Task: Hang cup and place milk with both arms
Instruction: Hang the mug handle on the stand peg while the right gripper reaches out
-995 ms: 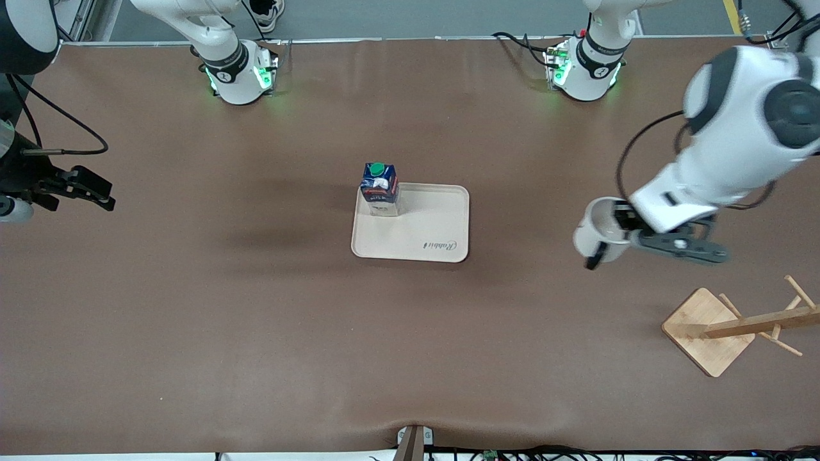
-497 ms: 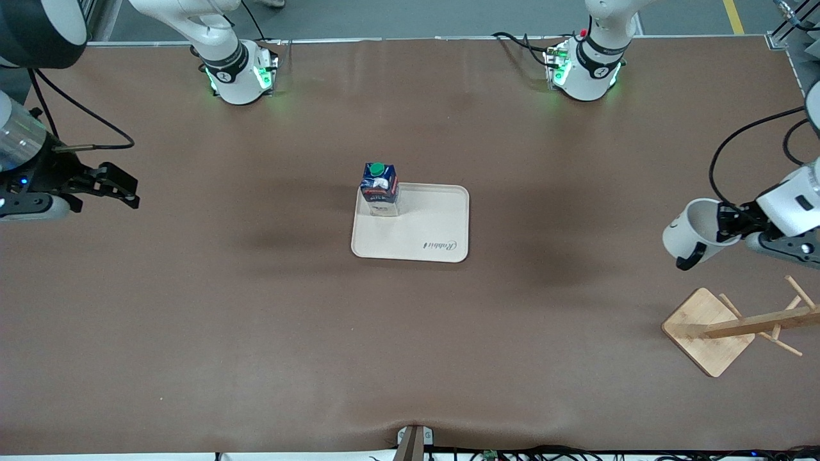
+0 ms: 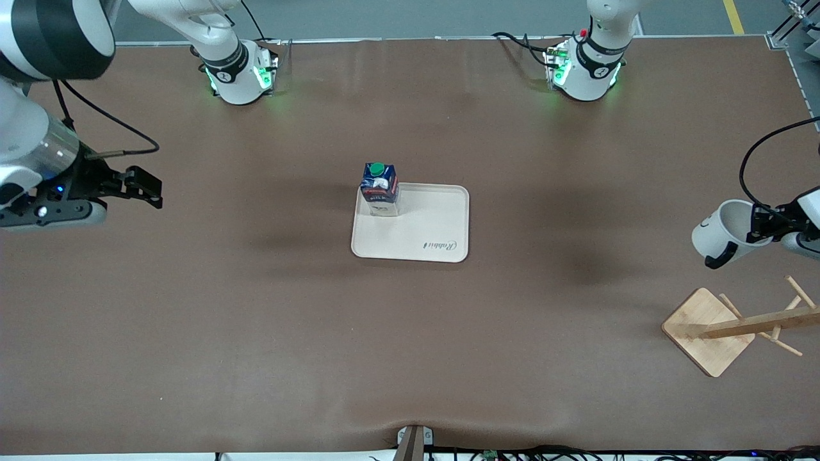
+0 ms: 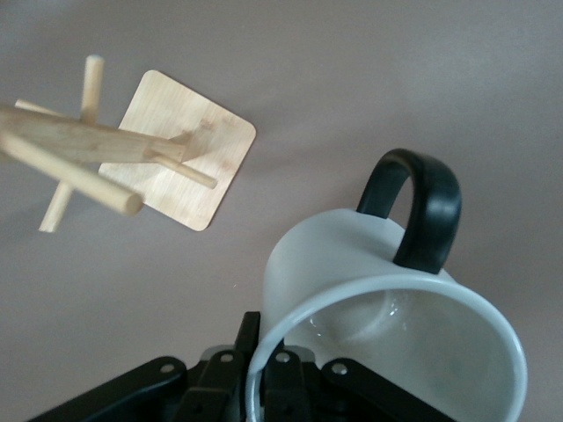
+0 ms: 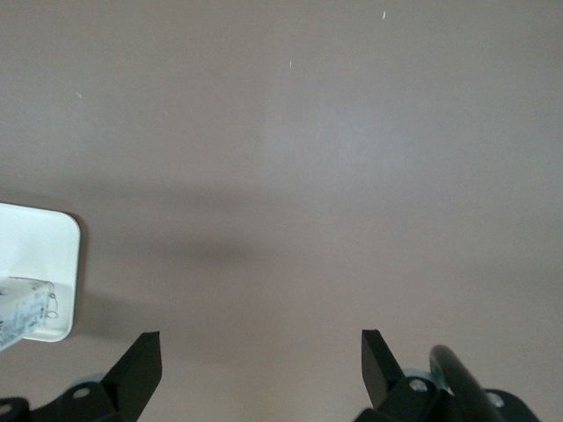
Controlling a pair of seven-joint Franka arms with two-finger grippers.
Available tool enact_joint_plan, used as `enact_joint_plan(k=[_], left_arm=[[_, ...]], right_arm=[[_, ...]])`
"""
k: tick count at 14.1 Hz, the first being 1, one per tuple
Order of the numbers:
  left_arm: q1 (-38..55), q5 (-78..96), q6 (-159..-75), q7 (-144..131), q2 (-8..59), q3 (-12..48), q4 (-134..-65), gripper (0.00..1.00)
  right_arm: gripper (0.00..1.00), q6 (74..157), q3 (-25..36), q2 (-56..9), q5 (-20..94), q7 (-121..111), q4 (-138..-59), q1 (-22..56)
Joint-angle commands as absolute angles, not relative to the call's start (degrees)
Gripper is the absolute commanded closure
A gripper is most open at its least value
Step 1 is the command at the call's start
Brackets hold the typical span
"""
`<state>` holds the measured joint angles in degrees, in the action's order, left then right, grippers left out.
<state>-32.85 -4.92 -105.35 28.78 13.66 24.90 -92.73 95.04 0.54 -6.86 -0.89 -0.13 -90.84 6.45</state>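
The white cup [image 3: 724,235] with its black loop handle hangs in the air, held by its rim in my left gripper [image 3: 762,225], over the table at the left arm's end, above the bare table beside the wooden rack [image 3: 737,326]. In the left wrist view the cup [image 4: 387,325] fills the foreground, my left gripper [image 4: 257,352] is shut on its rim, and the rack [image 4: 114,149] lies below. The dark-blue milk carton [image 3: 380,189] with a green cap stands on the beige tray [image 3: 429,237]. My right gripper [image 3: 144,189] is open and empty over the right arm's end of the table.
The wooden rack has a square bamboo base [image 3: 708,331] and slanted pegs [image 3: 794,288], near the table's edge at the left arm's end. The tray corner [image 5: 44,272] shows in the right wrist view.
My left gripper has carried the cup toward the left arm's end of the table, nearer the rack. My right gripper has drifted slightly toward the tray. The milk has not moved.
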Motion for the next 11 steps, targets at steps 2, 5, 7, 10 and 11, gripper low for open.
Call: enact_joint_plan(k=[2, 5, 7, 10, 11], left_arm=[[-36.6, -3.8, -107.7, 30.8, 14.4, 25.3, -91.6, 1.0], [-38.2, -3.8, -109.5, 31.3, 15.5, 25.3, -91.5, 1.0], [-39.1, -3.8, -111.0, 33.1, 17.2, 25.3, -90.4, 1.0], [-39.5, -3.8, -111.2, 34.0, 20.0, 25.3, -86.2, 1.0], [-39.7, -3.8, -111.2, 34.0, 20.7, 25.4, -85.4, 1.0]], right_arm=[[0.0, 95.0, 0.4, -11.3, -0.4, 0.8, -89.8, 8.6], [0.0, 96.1, 0.2, -12.4, 0.0, 7.5, -90.6, 12.3], [0.0, 95.6, 0.3, -12.3, 2.7, 9.8, -91.3, 14.0], [0.0, 95.7, 0.3, -12.3, 5.1, 16.4, -91.9, 16.4], [0.0, 95.7, 0.3, -12.2, 5.1, 19.2, -92.1, 17.8]])
